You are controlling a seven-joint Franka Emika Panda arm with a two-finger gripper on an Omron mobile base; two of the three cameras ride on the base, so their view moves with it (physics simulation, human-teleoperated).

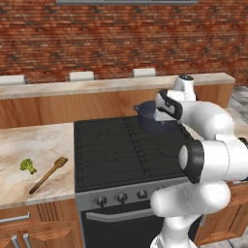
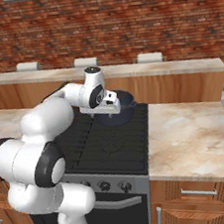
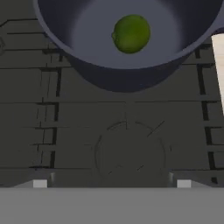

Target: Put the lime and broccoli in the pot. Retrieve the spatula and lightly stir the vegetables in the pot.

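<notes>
You have several stove knobs (image 1: 121,197) nearest you on the front of the black stove (image 1: 121,150); no writing can be read on them. Left to right, count one broccoli (image 1: 27,166) and one spatula (image 1: 48,175), near each other but apart on the left tabletop (image 1: 29,145). One pot (image 3: 127,65) sits at the stove's rear right, holding one lime (image 3: 131,33) on its floor. Your end effector (image 3: 111,183) hovers beside the pot with its fingers spread wide, holding nothing.

Lime (image 3: 131,33) in pot (image 1: 151,119) on stove (image 1: 111,150); broccoli (image 1: 27,166) beside spatula (image 1: 47,175) on left counter (image 1: 29,145).
</notes>
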